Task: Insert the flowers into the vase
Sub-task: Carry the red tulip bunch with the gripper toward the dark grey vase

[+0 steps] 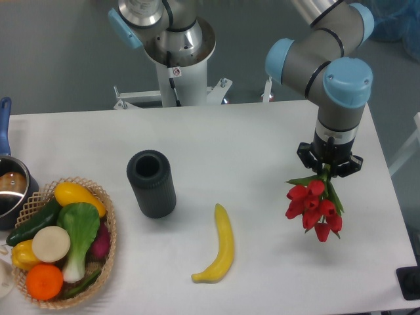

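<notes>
The flowers, a bunch of red tulip buds with green stems and leaves, hang buds-down from my gripper at the right side of the table. The gripper points downward and is shut on the stems, holding the bunch above the tabletop. The vase, a dark ribbed cylinder with a round open mouth, stands upright left of centre, well to the left of the gripper.
A yellow banana lies between vase and flowers. A wicker basket of vegetables and fruit sits at the front left. A metal pot with a blue handle is at the left edge. The arm's base stands behind the table.
</notes>
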Controlling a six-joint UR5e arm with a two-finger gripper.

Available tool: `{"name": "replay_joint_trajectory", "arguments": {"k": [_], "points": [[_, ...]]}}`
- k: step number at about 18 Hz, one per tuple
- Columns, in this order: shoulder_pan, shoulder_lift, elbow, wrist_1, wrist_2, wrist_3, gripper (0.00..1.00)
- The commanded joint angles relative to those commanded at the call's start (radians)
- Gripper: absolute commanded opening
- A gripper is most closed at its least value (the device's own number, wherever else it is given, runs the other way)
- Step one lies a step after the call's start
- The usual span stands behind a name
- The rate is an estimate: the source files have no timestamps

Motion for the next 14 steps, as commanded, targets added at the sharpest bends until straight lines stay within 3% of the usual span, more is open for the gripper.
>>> {"name": "replay_joint_trajectory", "arguments": {"k": [9,14], "points": [[-0.034,0.015,-0.006,0.003,-0.069,-0.049,0.00],[-0.048,0.063,-0.040,0.014,-0.201,-0.127,0.00]]}}
